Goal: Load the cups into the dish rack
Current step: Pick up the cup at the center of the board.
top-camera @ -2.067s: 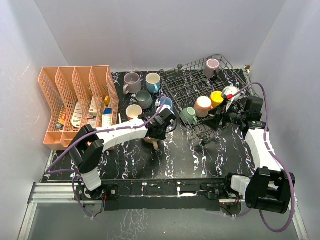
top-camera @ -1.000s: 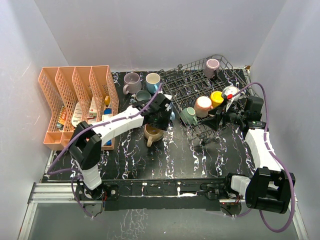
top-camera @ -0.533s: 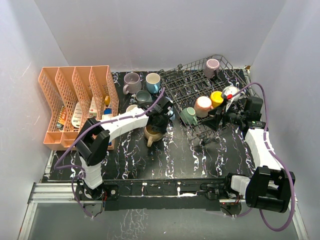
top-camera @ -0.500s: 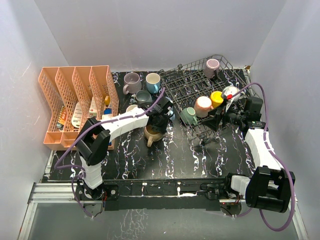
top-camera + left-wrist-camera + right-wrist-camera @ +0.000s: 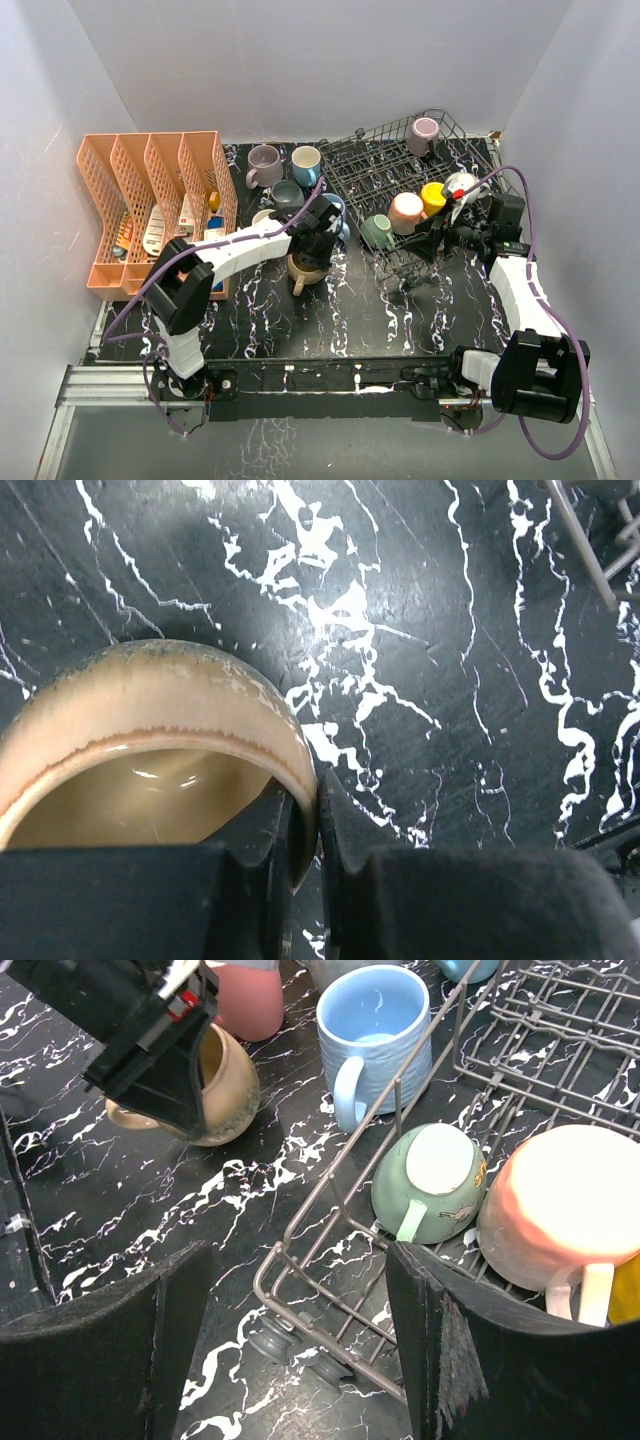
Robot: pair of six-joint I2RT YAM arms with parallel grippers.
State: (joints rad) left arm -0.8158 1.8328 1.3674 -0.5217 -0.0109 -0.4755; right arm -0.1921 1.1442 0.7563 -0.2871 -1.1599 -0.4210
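The rim of the tan cup (image 5: pixel 150 710) is pinched by the left gripper (image 5: pixel 305 802), 1 finger inside, and the dish rack (image 5: pixel 380 160) is found to its right, beside the spread-open right gripper (image 5: pixel 297 1260).

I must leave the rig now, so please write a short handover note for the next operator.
Left gripper: shut on the rim of the tan cup, beside the rack.
Right gripper: open, empty, by the rack's near edge.
Done: green cup, pink cup, yellow cup, mauve cup in the rack.
Left: tan cup, plus roughly five other cups on the table.
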